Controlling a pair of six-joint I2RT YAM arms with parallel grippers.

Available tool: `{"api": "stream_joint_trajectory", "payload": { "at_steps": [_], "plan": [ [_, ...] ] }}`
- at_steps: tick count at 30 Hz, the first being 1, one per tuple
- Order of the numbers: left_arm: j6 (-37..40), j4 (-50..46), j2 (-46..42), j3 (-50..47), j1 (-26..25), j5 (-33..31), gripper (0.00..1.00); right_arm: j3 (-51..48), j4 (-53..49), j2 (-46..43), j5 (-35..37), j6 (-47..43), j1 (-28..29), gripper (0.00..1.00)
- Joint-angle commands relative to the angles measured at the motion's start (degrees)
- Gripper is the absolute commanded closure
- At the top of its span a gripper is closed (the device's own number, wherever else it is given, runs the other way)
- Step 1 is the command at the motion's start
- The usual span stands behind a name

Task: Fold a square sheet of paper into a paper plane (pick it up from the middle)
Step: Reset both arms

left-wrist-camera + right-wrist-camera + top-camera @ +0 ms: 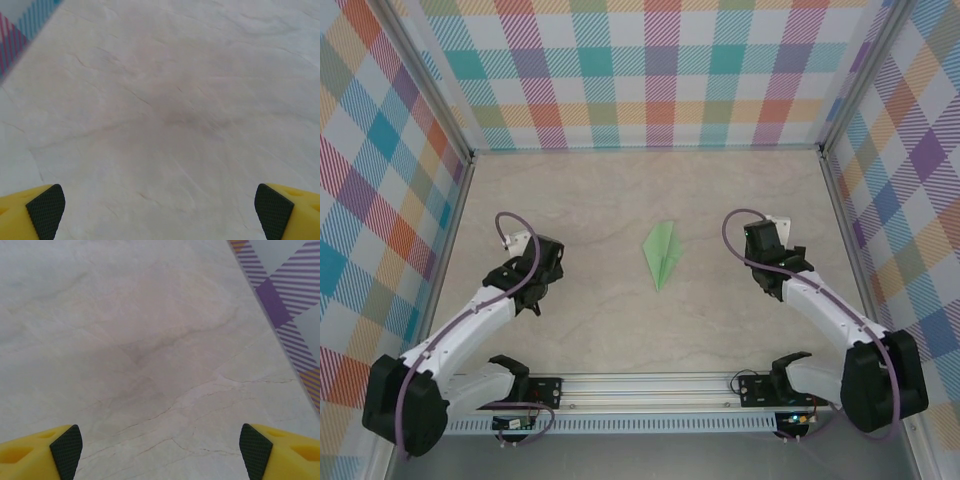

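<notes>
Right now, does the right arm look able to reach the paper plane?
Probably yes. The paper plane lies alone in the middle, with bare table between it and the right gripper, whose jaws stand open. Nothing rests on or beside it.

paper plane (pixel 662 253), central, on table (pixel 590 200)

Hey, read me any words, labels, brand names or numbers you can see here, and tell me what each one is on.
No readable text anywhere.
The paper plane is plain green, unmarked.
The table and the checked walls carry patterns only, no writing.
The small boards on the front rail are too small to tell whether anything is printed on them.
</notes>
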Motion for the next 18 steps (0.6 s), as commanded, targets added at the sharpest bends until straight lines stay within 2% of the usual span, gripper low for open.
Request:
{"api": "stream_joint_trajectory", "payload": {
  "at_steps": [1, 3, 6, 11, 13, 18],
  "plan": [
    [11.46, 15.94, 3.18, -2.58, 3.48, -3.86, 0.0, -4.1, 21.07, 3.87, -8.55, -8.03, -3.0, 0.15],
    [15.41, 22.29, 5.77, -3.32, 4.35, -3.86, 0.0, -5.67, 27.79, 6.69, -11.96, -9.98, -4.0, 0.15],
    [19.71, 34.7, 9.96, -5.69, 5.26, -0.1, 0.0, -8.13, 40.13, 10.92, -15.77, -13.39, -5.66, 0.15],
    [23.41, 55.29, 17.02, -11.09, 6.59, 5.59, 0.0, -8.9, 49.69, 14.27, -24.45, -15.29, -9.25, 0.15],
    [25.1, 55.92, 18.01, -10.85, 6.98, 7.57, 0.0, -11.31, 56.91, 16.28, -28.24, -16.5, -10.32, 0.14],
    [29.13, 63.13, 18.35, -13.18, 8.61, 11.59, 0.0, -14.22, 62.53, 16.97, -33.69, -14.42, -13.3, 0.13]
  ]
}}
